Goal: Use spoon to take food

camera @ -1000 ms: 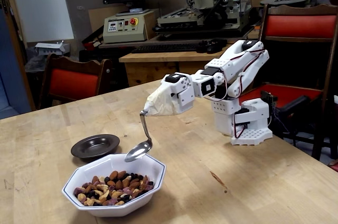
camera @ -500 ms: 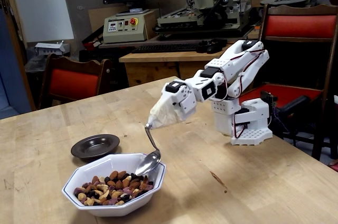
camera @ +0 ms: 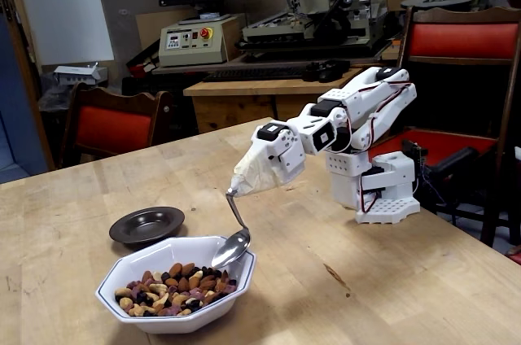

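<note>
A white arm reaches left over the wooden table in the fixed view. Its gripper (camera: 247, 180) is wrapped in beige tape and shut on the spoon's taped upper end. The shiny silver spoon (camera: 234, 241) hangs down and its oval bowl sits just above the right rim of the white octagonal bowl (camera: 122, 310). The spoon's bowl looks empty. The food (camera: 175, 287), a mix of brown almonds, pale cashews and dark purple-black pieces, fills the bottom of the white bowl, below and left of the spoon.
A small dark round saucer (camera: 147, 225) stands on the table just behind the white bowl. The arm's white base (camera: 378, 190) stands at the table's right. Red-cushioned chairs (camera: 110, 127) stand behind the table. A workbench with machines is farther back.
</note>
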### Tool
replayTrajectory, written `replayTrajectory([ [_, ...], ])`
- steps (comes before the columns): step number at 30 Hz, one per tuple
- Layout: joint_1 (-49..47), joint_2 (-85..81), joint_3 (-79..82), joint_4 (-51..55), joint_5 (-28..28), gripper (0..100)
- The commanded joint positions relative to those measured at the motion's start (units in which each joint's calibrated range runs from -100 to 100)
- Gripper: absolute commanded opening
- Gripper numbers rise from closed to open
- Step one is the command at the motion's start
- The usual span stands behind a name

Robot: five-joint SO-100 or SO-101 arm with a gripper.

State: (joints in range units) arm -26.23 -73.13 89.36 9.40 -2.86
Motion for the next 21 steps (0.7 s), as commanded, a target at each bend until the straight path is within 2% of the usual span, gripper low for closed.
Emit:
replayTrajectory([
  [1, 0.2, 0.3, -1.3, -2.6, 0.2, 4],
  [9, 0.2, 0.3, -1.2, -12.6, 0.2, 4],
  [21, 0.3, 0.3, -1.2, -17.9, 0.2, 4],
])
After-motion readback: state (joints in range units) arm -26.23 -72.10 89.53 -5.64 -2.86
